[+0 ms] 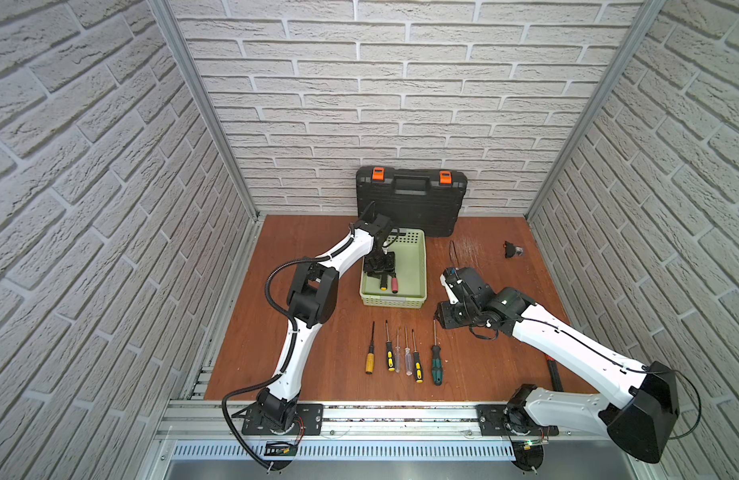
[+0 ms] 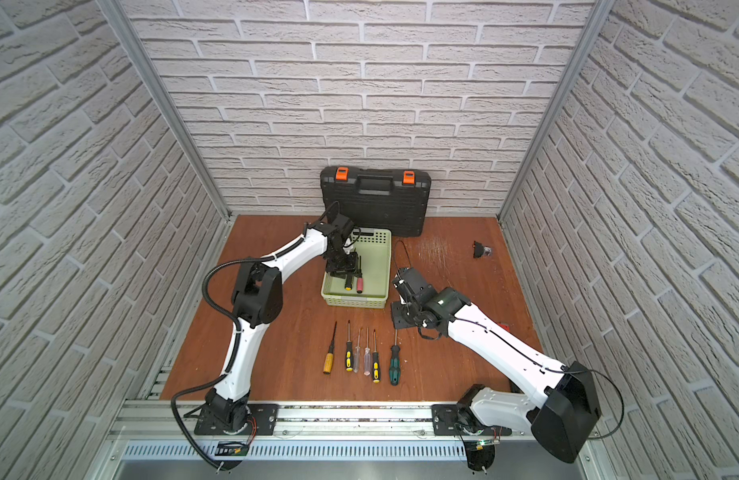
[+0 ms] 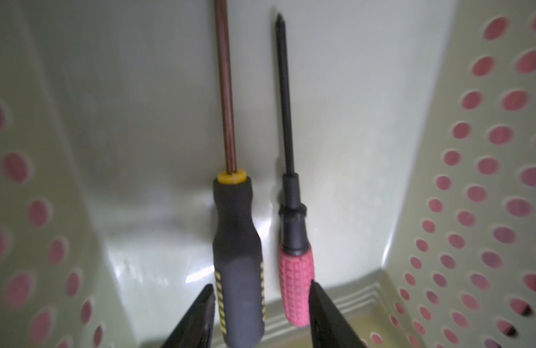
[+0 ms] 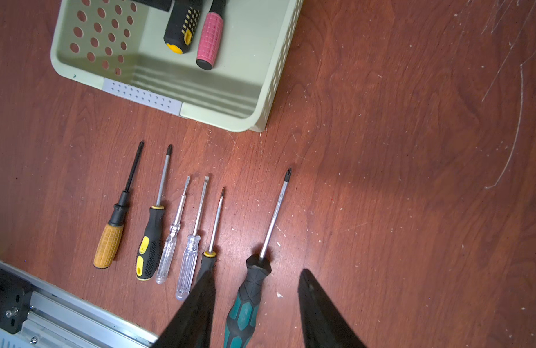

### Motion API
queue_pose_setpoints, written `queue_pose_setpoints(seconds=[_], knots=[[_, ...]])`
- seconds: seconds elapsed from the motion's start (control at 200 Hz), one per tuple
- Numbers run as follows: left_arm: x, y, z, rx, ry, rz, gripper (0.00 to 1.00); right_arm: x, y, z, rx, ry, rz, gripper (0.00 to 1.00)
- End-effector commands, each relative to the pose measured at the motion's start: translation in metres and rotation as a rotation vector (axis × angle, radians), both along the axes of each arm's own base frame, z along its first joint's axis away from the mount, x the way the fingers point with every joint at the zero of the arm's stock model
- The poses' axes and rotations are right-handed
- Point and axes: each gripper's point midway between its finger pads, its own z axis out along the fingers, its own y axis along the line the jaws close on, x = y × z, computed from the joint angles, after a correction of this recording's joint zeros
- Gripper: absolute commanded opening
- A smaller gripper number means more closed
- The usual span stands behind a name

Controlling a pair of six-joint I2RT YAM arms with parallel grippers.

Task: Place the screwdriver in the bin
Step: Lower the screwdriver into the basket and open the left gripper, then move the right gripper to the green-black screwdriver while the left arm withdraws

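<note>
L pincer (image 3: 262,284) is spread inside the pale green bin (image 3: 426,90), its fingers either side of the black-and-yellow screwdriver (image 3: 238,271) and a pink-handled driver (image 3: 295,280), which lie side by side on the bin floor; contact w/ either can't be told. R pincer (image 4: 257,272), also spread, hangs over a green-handled driver (image 4: 248,301) on the tabletop (image 4: 411,180), one finger hiding the handle of the nearest of five more drivers (image 4: 152,241) in a row. Black tool case (image 1: 411,199) stands behind the bin.

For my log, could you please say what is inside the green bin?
Two screwdrivers lie side by side on the bin floor: a black-and-yellow screwdriver and a pink-handled screwdriver. The left gripper hangs open over their handles; its arm hides the bin's far left corner.
</note>
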Motion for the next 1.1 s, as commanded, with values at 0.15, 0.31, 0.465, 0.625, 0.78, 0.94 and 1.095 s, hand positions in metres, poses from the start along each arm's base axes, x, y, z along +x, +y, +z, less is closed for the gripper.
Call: queue_pose_setpoints(seconds=[0.15,0.31,0.465,0.625,0.78,0.94,1.095], knots=[[-0.018,0.018,0.094,-0.043,-0.177,0.001,0.52,-0.017,-0.002,-0.016,-0.035,0.064,-0.020,0.53],[-0.048,0.041,0.110,-0.045,-0.232,0.005,0.52,-0.035,0.001,-0.033,-0.062,0.109,-0.032,0.58],[-0.081,0.080,0.109,0.003,-0.278,0.067,0.57,-0.053,0.006,-0.051,-0.083,0.153,-0.050,0.61],[-0.106,0.113,0.102,0.038,-0.308,0.135,0.62,-0.065,0.020,-0.083,-0.054,0.224,-0.063,0.61],[-0.118,0.130,0.092,0.067,-0.310,0.167,0.63,-0.073,0.027,-0.104,-0.118,0.262,-0.053,0.60],[-0.122,0.137,0.085,0.070,-0.305,0.185,0.63,-0.079,0.025,-0.116,-0.150,0.298,-0.068,0.58],[-0.124,0.144,0.077,0.077,-0.295,0.196,0.64,-0.090,0.018,-0.130,-0.182,0.339,-0.077,0.57]])
